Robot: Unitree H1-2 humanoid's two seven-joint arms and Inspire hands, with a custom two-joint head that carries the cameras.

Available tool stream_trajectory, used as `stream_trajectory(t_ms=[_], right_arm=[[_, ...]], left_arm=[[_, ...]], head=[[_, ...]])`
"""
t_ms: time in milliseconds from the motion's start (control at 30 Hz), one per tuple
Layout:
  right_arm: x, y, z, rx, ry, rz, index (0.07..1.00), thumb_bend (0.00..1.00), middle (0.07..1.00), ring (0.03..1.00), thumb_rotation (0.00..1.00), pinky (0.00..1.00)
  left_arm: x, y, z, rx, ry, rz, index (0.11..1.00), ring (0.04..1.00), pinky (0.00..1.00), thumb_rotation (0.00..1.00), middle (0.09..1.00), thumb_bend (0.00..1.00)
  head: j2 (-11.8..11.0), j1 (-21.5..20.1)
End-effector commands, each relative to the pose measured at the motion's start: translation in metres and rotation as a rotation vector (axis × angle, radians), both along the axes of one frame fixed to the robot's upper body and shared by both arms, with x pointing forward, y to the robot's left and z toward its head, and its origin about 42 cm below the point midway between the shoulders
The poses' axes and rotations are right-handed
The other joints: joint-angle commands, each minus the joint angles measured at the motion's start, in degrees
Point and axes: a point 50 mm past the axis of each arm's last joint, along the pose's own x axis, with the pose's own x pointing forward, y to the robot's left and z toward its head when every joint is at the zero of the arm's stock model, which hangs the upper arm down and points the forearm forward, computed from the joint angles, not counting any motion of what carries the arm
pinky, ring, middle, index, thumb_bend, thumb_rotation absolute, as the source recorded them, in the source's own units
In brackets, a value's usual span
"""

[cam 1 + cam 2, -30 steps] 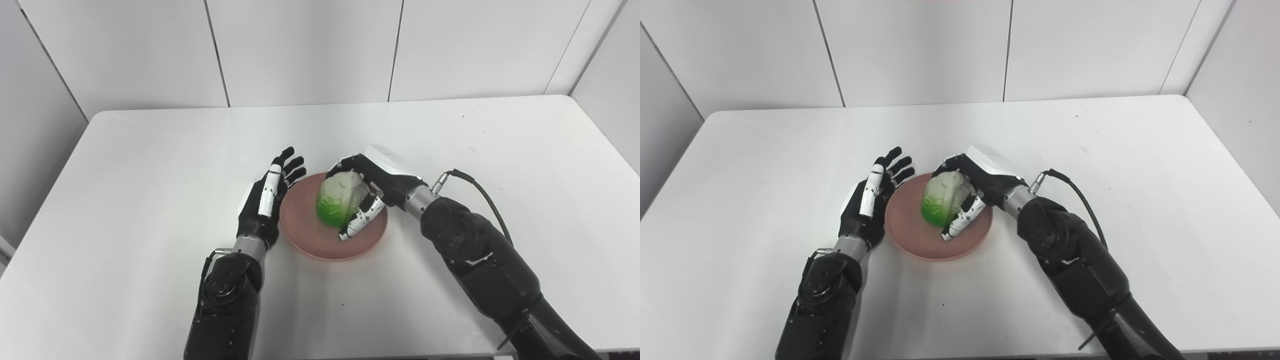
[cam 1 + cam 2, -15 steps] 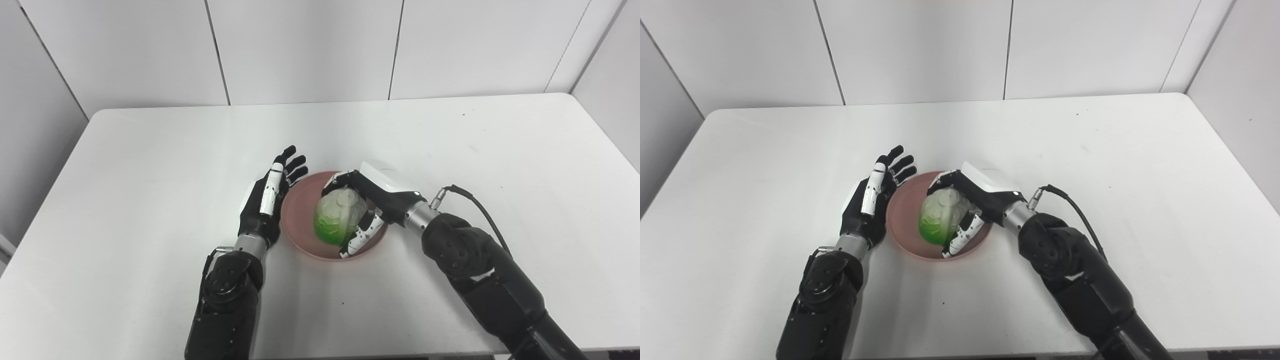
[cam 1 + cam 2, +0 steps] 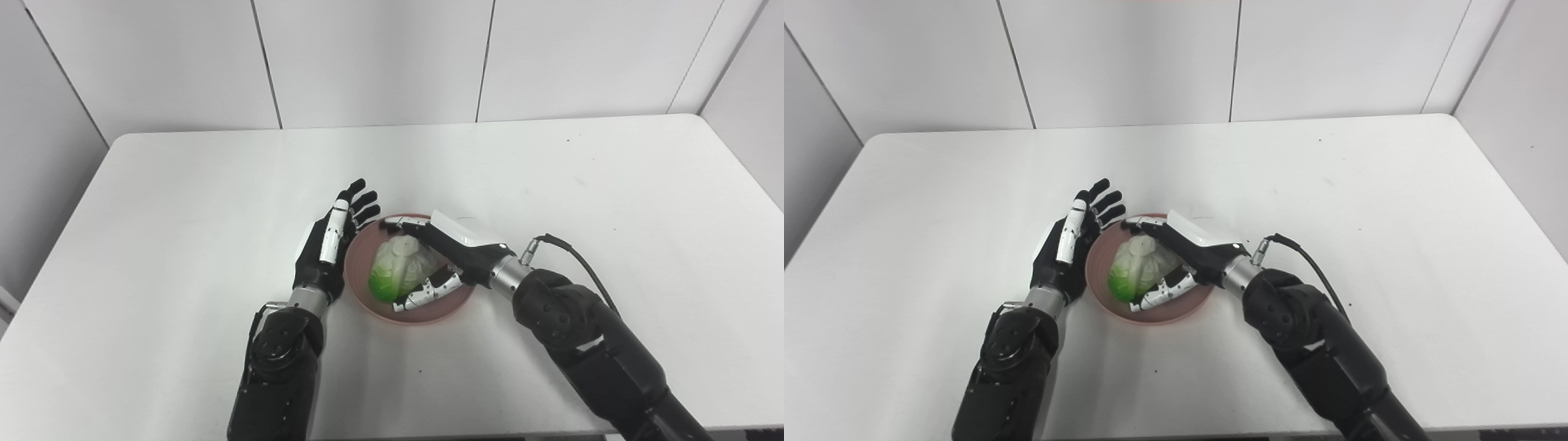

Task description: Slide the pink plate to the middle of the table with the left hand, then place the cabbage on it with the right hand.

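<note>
Since a second ago: right hand (image 3: 456, 260) dropped lower and flatter, cabbage (image 3: 401, 267) tipped leftward, now lying inside pink plate (image 3: 361, 288). Right fingers have opened and straightened around cabbage. Left hand (image 3: 324, 248) unchanged, fingers spread, holding nothing, just beside plate's left rim. Table (image 3: 184, 202) bare left of left hand, right of right arm, and toward far edge.

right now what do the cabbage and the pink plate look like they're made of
Cabbage: probably molded plastic or foam, a toy; its colour runs evenly from white to vivid green and the leaf ridges look smooth. Pink plate: matte, uniform pink with a thick rounded rim, likely plastic or melamine, though glazed ceramic is possible.
</note>
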Motion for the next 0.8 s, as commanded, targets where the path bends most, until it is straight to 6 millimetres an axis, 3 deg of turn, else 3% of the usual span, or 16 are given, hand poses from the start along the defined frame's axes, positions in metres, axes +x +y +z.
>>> stream_trajectory(t_ms=[0, 100, 333, 500, 633, 700, 767], right_arm=[[0.004, 0.004, 0.026, 0.012, -0.107, 0.037, 0.995, 1.00, 0.990, 0.937, 0.55, 0.77], [0.005, 0.002, 0.030, 0.003, -0.120, 0.034, 1.000, 1.00, 1.000, 0.979, 0.62, 0.84], [0.004, -0.003, 0.040, 0.002, -0.135, 0.026, 1.000, 1.00, 1.000, 0.990, 0.63, 0.84], [0.000, -0.011, 0.058, 0.037, -0.175, 0.029, 1.000, 1.00, 1.000, 0.966, 0.62, 0.82], [-0.007, -0.022, 0.081, 0.170, -0.226, 0.021, 1.000, 1.00, 1.000, 0.951, 0.62, 0.78], [-0.013, -0.031, 0.093, 0.271, -0.268, -0.016, 1.000, 1.00, 1.000, 0.969, 0.62, 0.84], [-0.016, -0.041, 0.097, 0.355, -0.294, -0.089, 1.000, 1.00, 1.000, 0.973, 0.73, 0.85]], left_arm=[[-0.005, -0.002, -0.015, 0.024, 0.074, 0.005, 0.874, 0.855, 0.84, 1.00, 0.866, 0.50], [-0.004, -0.002, -0.015, 0.024, 0.073, 0.005, 0.870, 0.854, 0.83, 1.00, 0.866, 0.50], [-0.003, -0.002, -0.016, 0.022, 0.069, 0.004, 0.872, 0.857, 0.83, 1.00, 0.870, 0.50], [-0.003, 0.000, -0.015, 0.016, 0.071, 0.009, 0.878, 0.860, 0.84, 1.00, 0.876, 0.48], [-0.004, 0.005, -0.016, -0.003, 0.075, 0.011, 0.885, 0.869, 0.86, 1.00, 0.883, 0.48], [-0.006, 0.008, -0.017, -0.015, 0.063, 0.018, 0.883, 0.877, 0.86, 1.00, 0.884, 0.47], [-0.007, 0.012, -0.018, -0.009, 0.052, 0.026, 0.886, 0.875, 0.86, 1.00, 0.887, 0.46]], head=[[0.03, 0.02], [0.03, 0.02], [-0.01, -0.04], [-0.41, -0.47], [-0.95, -0.86], [-1.27, -1.03], [-1.62, -1.21]])
